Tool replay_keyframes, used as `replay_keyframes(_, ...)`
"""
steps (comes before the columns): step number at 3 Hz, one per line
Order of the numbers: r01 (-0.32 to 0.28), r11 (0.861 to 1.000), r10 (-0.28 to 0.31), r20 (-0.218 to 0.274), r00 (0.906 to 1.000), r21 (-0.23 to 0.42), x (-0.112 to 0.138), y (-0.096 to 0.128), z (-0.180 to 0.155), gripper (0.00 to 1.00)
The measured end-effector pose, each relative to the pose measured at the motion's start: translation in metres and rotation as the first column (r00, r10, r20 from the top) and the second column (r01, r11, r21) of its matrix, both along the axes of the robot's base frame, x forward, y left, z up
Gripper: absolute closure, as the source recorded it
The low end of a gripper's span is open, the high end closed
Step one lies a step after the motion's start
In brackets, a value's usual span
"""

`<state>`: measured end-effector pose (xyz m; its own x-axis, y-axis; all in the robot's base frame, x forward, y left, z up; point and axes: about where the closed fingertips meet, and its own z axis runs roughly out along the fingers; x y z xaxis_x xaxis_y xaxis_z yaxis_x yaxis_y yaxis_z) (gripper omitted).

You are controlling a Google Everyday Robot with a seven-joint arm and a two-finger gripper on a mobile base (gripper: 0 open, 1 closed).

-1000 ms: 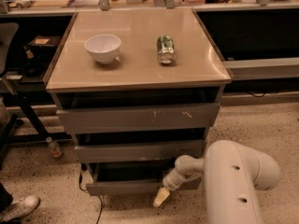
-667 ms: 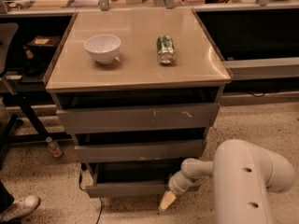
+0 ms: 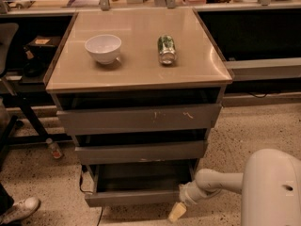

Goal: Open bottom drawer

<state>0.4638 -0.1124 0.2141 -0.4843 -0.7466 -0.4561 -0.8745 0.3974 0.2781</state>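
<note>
Gripper (image 3: 178,212) has slid toward 5 o'clock and now sits low at the right front corner of the bottom drawer (image 3: 136,197), which is pulled further out. Whether it is clenched or released I cannot tell. A shoe (image 3: 19,210) lies at the drawer's 9 o'clock. On the cabinet top (image 3: 141,72), a bowl (image 3: 103,48) stands at 11 o'clock and a can (image 3: 166,49) lies at 1 o'clock.

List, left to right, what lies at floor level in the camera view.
White shoe → small bottle → gripper, low beside the bottom drawer at its right front corner → white arm housing.
</note>
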Motion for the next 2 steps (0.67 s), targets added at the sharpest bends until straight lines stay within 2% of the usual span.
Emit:
replay_keyframes(1, -0.019, 1.0, 0.019, 0.02, 0.9996, -0.001, 0.0138, 0.0069, 0.001, 0.0)
replay_keyframes(2, -0.03, 0.999, 0.031, 0.013, 0.9994, -0.011, 0.0164, 0.0095, -0.0042, 0.0)
